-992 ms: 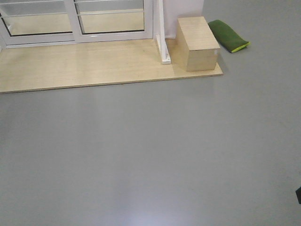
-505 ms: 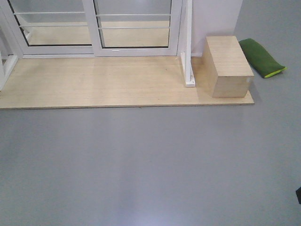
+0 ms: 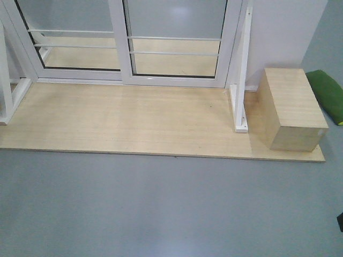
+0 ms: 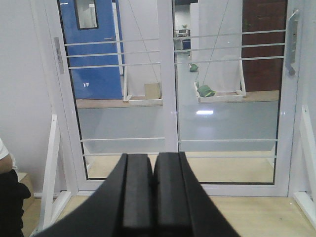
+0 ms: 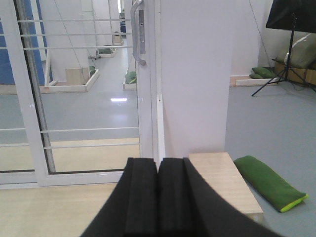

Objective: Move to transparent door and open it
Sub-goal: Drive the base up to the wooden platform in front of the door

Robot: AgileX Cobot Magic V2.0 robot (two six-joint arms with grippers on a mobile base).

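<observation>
Clenched empty, the left pincer [image 4: 154, 163] and right pincer [image 5: 158, 167] face the transparent door [image 4: 227, 98] (apparently shut), handle [image 5: 137, 34] at right.

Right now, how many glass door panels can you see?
2. One glass panel is on the left of the frame. The transparent door, with the curved handle, is on the right. More may lie out of view.

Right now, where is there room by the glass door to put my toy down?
The big bare patch is the wooden platform before the glass door, between the left white frame and the white brace post. The grey floor nearer us is bare too. The right end is crowded: wooden box, green cushion.
</observation>
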